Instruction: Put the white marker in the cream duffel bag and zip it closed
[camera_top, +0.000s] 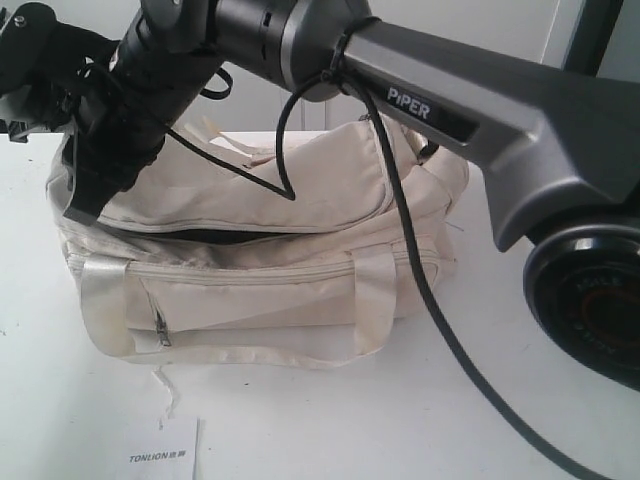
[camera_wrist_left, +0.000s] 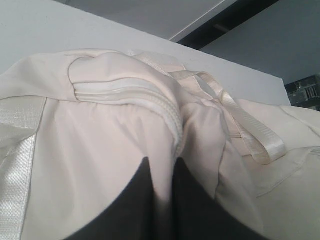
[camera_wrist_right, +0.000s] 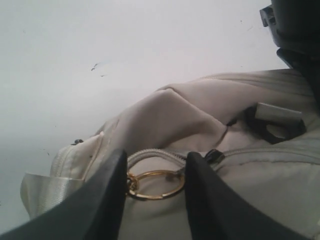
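Ring pull (camera_wrist_right: 132, 186) between right fingers (camera_wrist_right: 107, 200), grip I cannot tell; left fingers (camera_wrist_left: 135, 200) pinch cream duffel bag (camera_wrist_left: 100, 140); pull straight.

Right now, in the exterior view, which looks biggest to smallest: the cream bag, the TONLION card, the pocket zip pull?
1. cream duffel bag
2. TONLION card, though the picture edge cuts part of it off
3. pocket zip pull, tiny
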